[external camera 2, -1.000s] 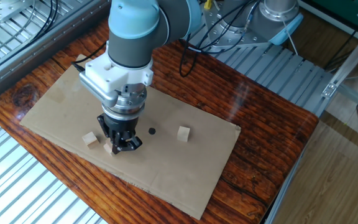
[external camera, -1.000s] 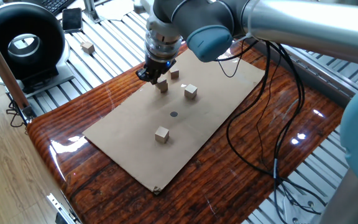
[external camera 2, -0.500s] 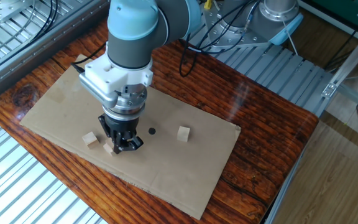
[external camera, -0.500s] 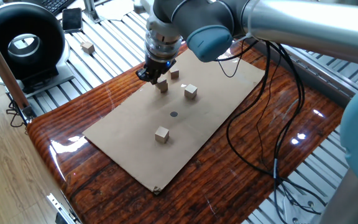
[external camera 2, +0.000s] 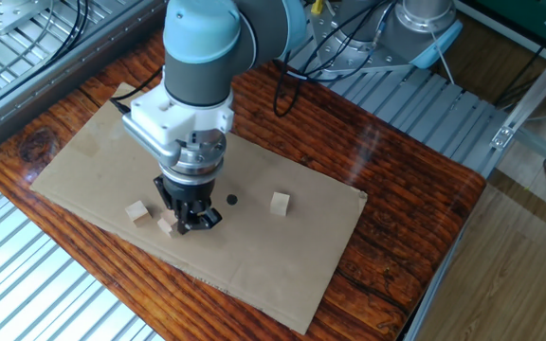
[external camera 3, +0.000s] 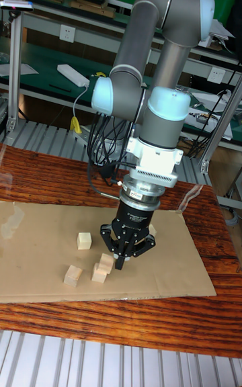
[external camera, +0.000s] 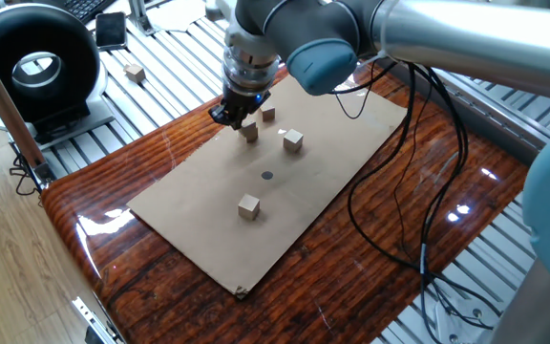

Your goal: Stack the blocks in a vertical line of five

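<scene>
Five tan blocks lie on the cardboard sheet [external camera: 199, 215]: a group of four [external camera: 250, 134], two of them stacked, and one alone [external camera: 248, 206]. A sixth block [external camera: 136, 72] sits off the table on the metal slats. My gripper [external camera: 231, 117] is just above the cardboard, right beside the nearest block [external camera 2: 166, 225], which pokes out next to the fingertips rather than between them. In the tall view the fingers of the gripper [external camera 3: 123, 261] converge to a point, so it looks shut with nothing in it. The arm hides one block in the other fixed view.
A black dot [external camera: 267, 175] marks the cardboard's middle. A black ring-shaped device [external camera: 34, 67] stands left of the table. Cables [external camera: 390, 191] trail over the glossy wooden tabletop [external camera: 141, 277], with metal slats around it.
The gripper has shifted very slightly beside the nearest block. None of the blocks has visibly moved.
</scene>
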Action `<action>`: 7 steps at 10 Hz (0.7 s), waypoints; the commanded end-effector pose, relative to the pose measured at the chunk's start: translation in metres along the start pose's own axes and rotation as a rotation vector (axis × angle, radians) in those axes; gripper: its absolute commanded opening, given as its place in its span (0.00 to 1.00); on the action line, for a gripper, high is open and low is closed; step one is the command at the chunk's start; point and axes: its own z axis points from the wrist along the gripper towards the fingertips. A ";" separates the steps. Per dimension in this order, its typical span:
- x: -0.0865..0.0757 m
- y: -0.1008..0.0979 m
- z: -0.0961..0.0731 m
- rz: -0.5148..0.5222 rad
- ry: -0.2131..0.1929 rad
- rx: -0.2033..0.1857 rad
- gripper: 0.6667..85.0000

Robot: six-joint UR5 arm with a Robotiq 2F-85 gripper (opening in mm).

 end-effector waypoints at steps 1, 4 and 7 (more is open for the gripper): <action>0.013 -0.007 0.002 -0.017 0.051 0.022 0.00; 0.016 -0.009 0.001 -0.034 0.065 0.030 0.00; 0.004 -0.025 -0.001 -0.059 0.018 0.091 0.00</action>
